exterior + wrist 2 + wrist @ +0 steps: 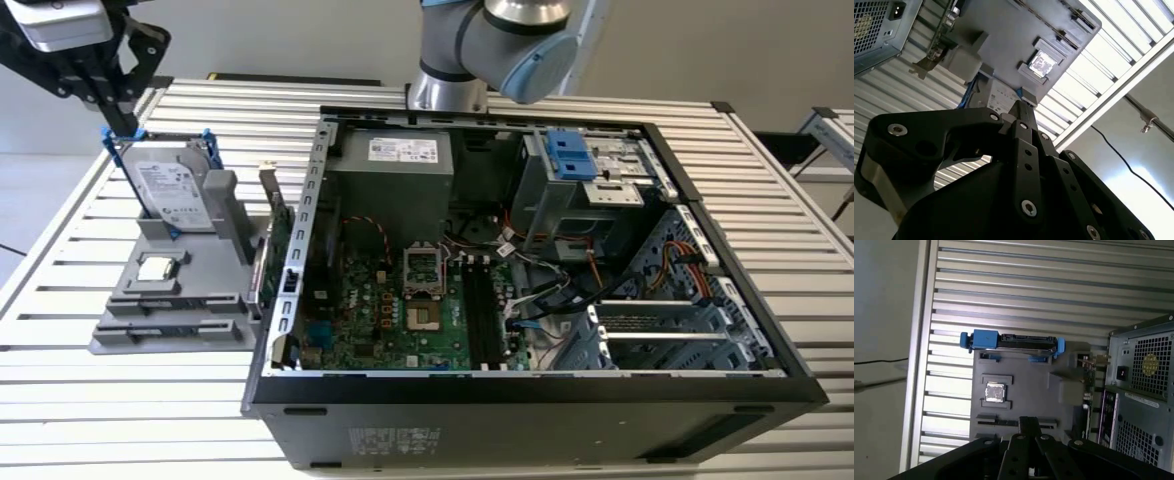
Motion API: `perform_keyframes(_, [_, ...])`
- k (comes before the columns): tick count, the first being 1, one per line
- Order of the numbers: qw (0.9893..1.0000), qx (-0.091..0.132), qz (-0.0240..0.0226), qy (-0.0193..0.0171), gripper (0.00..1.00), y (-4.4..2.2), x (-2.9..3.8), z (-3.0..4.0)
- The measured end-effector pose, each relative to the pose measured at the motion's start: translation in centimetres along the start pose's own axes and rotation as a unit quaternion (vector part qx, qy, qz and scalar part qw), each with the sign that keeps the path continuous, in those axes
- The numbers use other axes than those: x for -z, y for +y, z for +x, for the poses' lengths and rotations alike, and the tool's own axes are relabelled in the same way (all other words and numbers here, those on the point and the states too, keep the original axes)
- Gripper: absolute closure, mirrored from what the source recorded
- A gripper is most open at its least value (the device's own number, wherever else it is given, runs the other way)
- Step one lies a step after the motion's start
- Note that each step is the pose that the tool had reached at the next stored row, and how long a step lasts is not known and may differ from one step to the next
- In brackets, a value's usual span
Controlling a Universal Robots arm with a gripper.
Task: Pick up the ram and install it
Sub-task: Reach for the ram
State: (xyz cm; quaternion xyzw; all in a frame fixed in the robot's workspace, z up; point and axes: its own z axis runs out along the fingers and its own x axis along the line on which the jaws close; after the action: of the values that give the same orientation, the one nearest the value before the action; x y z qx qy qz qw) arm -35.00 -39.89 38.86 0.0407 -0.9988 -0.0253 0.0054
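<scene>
Gripper (124, 115) upper left in exterior view, fingers together, nothing btw them, over gray holder (134, 340) w/ drive (174, 185).

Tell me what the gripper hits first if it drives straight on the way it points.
Most likely the hard drive standing upright in the gray fixture: in the exterior view the gripper hangs above its top edge. Depth is unclear.

Parts holder (160, 335) stands just beside computer case (534, 415).
</scene>
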Motion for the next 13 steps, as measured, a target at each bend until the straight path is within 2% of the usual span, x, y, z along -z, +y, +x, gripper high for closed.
perform_keyframes(6, [1.0, -0.001, 0.0, 0.0, 1.0, 0.05, -0.01, 0.58])
perform_keyframes(13, [1.0, -0.001, 0.0, 0.0, 1.0, 0.05, -0.01, 0.64])
